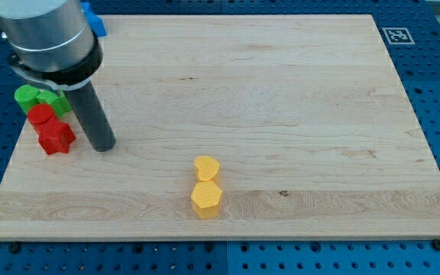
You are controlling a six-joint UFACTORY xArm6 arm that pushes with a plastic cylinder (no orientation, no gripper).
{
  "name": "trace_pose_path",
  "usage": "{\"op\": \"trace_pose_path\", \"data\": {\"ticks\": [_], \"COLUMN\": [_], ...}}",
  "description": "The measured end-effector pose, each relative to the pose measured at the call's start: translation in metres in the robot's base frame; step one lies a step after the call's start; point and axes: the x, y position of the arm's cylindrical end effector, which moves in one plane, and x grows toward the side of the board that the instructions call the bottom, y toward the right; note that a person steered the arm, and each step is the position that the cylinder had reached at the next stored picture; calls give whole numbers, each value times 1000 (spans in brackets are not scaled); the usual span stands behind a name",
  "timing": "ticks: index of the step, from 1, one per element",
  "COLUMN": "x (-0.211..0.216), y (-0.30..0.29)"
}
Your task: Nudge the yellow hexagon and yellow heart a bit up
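Note:
The yellow hexagon (pixel 206 198) lies near the board's bottom edge, a little left of centre. The yellow heart (pixel 206 167) sits just above it, touching it. My tip (pixel 103 145) rests on the board at the view's left, well to the left of and slightly above both yellow blocks. It stands just right of the red blocks, close to them.
Two red blocks (pixel 50 130) and two green blocks (pixel 40 99) cluster at the board's left edge. A blue block (pixel 94 19) shows at the top left, partly hidden by the arm. A marker tag (pixel 396 35) sits off the board's top right corner.

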Motion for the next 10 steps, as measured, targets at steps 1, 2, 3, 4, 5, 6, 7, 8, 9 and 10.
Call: {"op": "trace_pose_path", "data": {"ticks": [1,2,3,4,5,6,7,8,9,10], "x": [1,19,67,118,124,124,123,123,124,124], "y": [10,11,13,22,33,43,69,100,135,170]}}
